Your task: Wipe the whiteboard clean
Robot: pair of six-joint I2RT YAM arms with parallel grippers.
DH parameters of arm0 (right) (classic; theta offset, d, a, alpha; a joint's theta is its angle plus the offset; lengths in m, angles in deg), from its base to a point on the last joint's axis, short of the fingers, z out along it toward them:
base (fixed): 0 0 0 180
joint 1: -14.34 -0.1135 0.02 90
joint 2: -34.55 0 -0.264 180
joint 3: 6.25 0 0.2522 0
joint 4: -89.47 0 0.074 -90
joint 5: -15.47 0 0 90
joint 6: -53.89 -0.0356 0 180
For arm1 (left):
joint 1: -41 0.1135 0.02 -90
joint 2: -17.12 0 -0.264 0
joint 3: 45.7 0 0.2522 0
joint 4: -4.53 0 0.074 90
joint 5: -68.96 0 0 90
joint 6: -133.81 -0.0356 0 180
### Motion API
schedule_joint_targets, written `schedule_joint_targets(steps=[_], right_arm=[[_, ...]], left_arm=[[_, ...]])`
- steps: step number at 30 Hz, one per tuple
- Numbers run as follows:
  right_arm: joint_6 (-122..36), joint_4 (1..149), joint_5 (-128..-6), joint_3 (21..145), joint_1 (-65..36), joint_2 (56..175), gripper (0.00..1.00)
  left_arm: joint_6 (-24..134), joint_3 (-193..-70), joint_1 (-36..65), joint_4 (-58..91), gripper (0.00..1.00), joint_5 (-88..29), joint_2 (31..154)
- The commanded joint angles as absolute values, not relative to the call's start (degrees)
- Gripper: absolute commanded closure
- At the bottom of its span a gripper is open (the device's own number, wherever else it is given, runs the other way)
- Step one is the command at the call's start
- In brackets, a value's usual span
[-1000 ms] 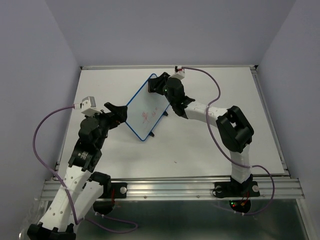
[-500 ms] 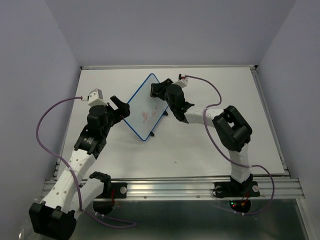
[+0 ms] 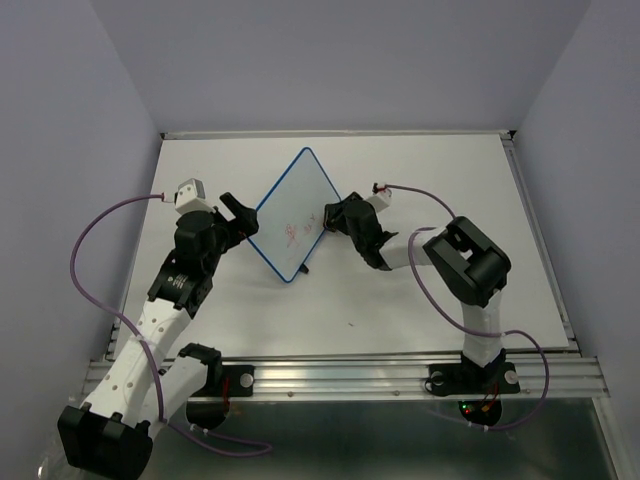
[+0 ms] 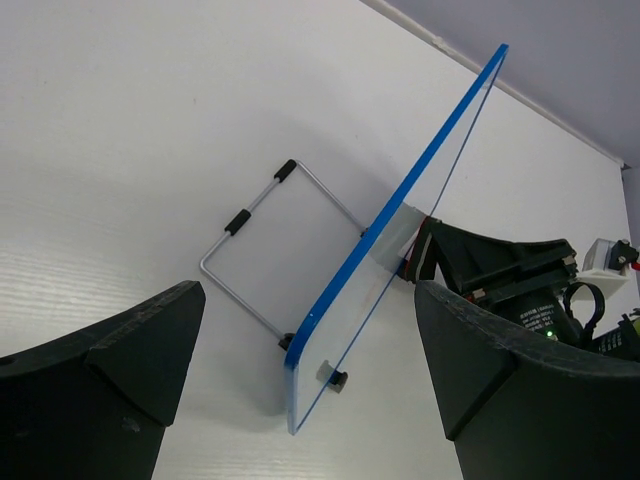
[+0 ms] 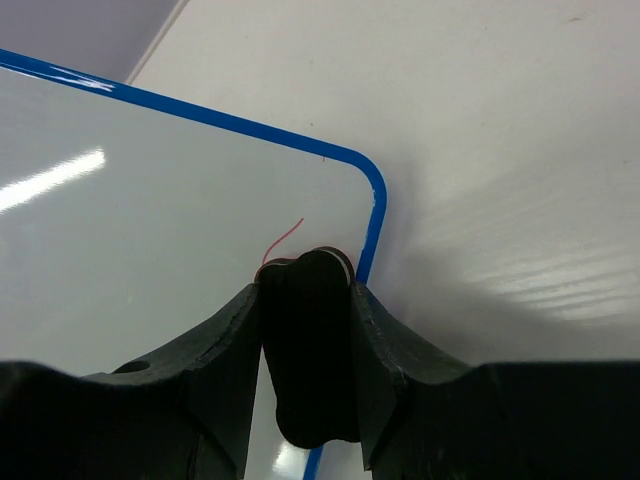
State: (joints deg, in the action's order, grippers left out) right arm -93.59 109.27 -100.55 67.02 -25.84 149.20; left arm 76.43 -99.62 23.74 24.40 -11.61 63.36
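We note right gripper (image 3: 330, 218) part-closed on eraser (image 5: 305, 350), pressing it against whiteboard (image 3: 290, 200) at red scribble (image 5: 283, 240) for wiping. Left gripper (image 3: 237, 215), wide open and empty, sits left behind board, likely to brace.

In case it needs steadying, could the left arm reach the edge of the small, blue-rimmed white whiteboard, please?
Probably yes: the open left gripper faces the whiteboard edge-on with nothing between; the right gripper, holding a black eraser, is at its front face.
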Motion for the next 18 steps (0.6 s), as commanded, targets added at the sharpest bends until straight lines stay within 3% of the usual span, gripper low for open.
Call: schedule_joint_targets(steps=[1, 18], right_arm=[[-92.5, 102.7, -100.8, 63.1, -26.3, 148.8, 0.99], [-87.3, 104.1, -105.7, 70.5, -26.3, 138.8, 0.99]], left_arm=[[75.3, -102.4, 23.5, 23.8, 0.01, -10.8, 62.2], [75.6, -102.1, 23.5, 23.4, 0.01, -11.5, 63.3]])
